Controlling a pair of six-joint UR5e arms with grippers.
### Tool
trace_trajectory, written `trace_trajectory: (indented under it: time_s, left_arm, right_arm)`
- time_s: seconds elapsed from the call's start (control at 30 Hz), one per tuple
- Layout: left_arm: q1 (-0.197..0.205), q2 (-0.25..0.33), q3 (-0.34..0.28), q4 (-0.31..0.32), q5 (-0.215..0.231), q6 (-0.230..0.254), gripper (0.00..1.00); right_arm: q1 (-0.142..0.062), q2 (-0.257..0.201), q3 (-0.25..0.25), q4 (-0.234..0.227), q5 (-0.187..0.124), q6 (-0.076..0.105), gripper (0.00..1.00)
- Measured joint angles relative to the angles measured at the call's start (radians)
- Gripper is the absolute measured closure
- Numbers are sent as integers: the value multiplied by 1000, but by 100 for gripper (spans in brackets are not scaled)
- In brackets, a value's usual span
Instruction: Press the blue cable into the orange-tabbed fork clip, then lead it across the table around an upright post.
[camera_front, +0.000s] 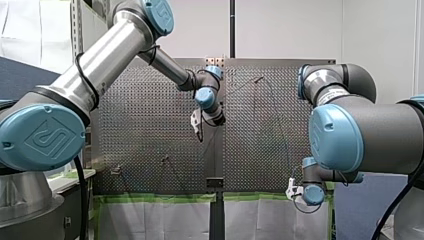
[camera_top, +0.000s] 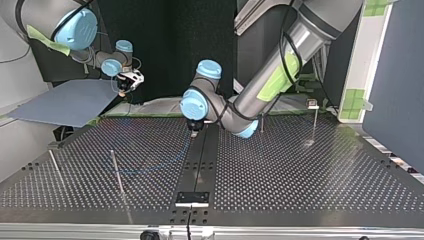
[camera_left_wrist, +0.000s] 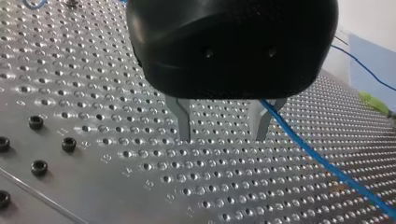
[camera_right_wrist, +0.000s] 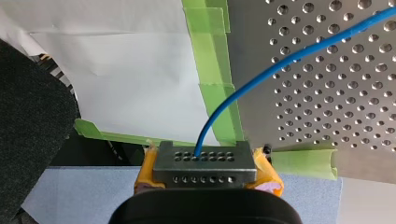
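The blue cable (camera_right_wrist: 261, 74) runs from the perforated table into my right gripper (camera_right_wrist: 205, 173). That gripper's yellow pads are shut on it at a small drilled metal block, off the table's edge. In the left wrist view my left gripper (camera_left_wrist: 223, 135) hangs just above the table with its metal fingers (camera_left_wrist: 184, 122) open and nothing between them. The blue cable (camera_left_wrist: 327, 163) passes beside and outside one of those fingers. In the top view my left gripper (camera_top: 194, 127) is near the table's middle and my right gripper (camera_top: 125, 86) at the far left. A slim post with a small clip head (camera_top: 313, 105) stands at the far right.
Upright posts stand at the top view's left (camera_top: 117, 172), further left (camera_top: 55, 165) and behind my left arm (camera_top: 261, 125). A dark centre rail (camera_top: 200, 160) with a black bracket (camera_top: 192, 198) splits the table. Green tape (camera_right_wrist: 212, 70) edges the table over white paper.
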Motion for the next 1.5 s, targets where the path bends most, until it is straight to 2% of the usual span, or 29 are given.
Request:
trace_trajectory:
  time_s: [0.03, 0.1, 0.23, 0.5, 0.67, 0.83, 1.1, 1.3, 1.5]
  left_arm:
    - [1, 1, 0, -5, 3, 0, 2]
    - [3, 1, 0, -20, 9, 2, 0]
    - [5, 1, 0, -57, 0, 2, 0]
    - [-2, 11, -3, -113, -61, -5, 0]
    - [-7, 49, -33, -111, -81, -12, 0]
    - [-9, 101, -83, -88, -45, -14, 0]
    - [-41, 176, -154, -108, 29, -12, 0]
    - [-58, 196, -165, -110, 83, -28, 0]
    - [-59, 218, -165, -99, 138, -19, 0]
  right_arm:
    - [0, 0, 0, 0, 0, 0, 100]
    - [0, 0, 0, 0, -2, 2, 100]
    - [0, 0, 0, 0, -6, 5, 100]
    - [0, 0, 1, 1, -10, 7, 100]
    - [0, 0, 0, 2, -11, 9, 100]
    - [0, 0, 0, 2, -11, 10, 100]
    - [0, 0, 0, 4, -12, 11, 100]
    - [0, 0, 1, 4, -12, 14, 100]
    - [-1, 0, 0, 3, -16, 17, 100]
